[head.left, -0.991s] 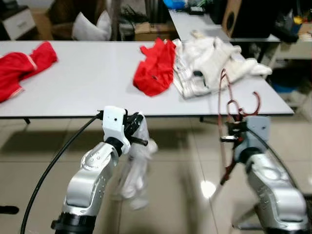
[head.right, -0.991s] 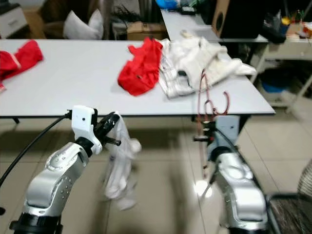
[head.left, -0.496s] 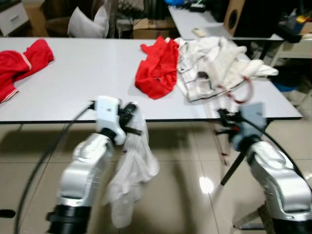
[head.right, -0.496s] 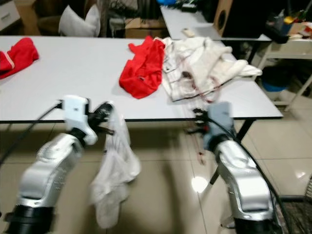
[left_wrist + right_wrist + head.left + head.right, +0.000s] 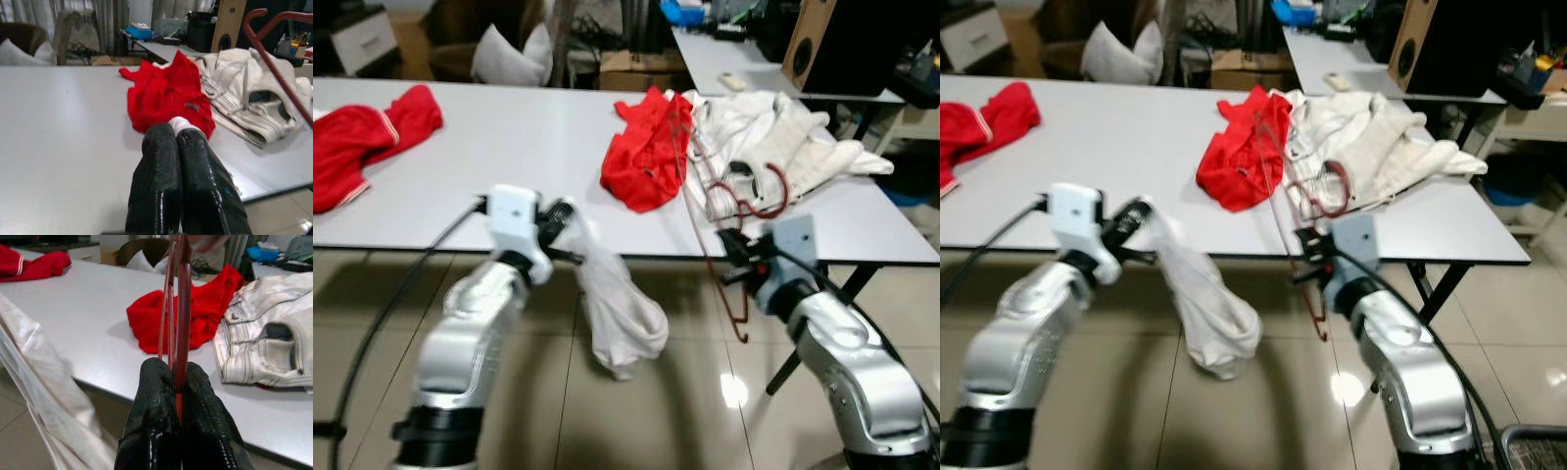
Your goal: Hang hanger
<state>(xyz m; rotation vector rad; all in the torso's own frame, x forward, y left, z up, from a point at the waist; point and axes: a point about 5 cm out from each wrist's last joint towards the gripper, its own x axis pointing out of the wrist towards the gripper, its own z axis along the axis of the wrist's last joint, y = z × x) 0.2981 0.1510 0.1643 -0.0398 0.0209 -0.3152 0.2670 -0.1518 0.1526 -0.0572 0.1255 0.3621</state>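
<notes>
The left tool (image 5: pixel 570 211) pinches a white cloth (image 5: pixel 617 313) that droops below the desk's (image 5: pixel 480 166) near edge. The right tool (image 5: pixel 177 382) is clamped on the dark red hanger (image 5: pixel 1307 191), held before that edge. Behind it lie a red garment (image 5: pixel 641 152) and pale, probably denim, clothes (image 5: pixel 783 147); another red garment (image 5: pixel 362 142) lies near the left edge.

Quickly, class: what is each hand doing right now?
Left hand: closed, holding the white garment.
Right hand: closed, holding the red hanger.
</notes>
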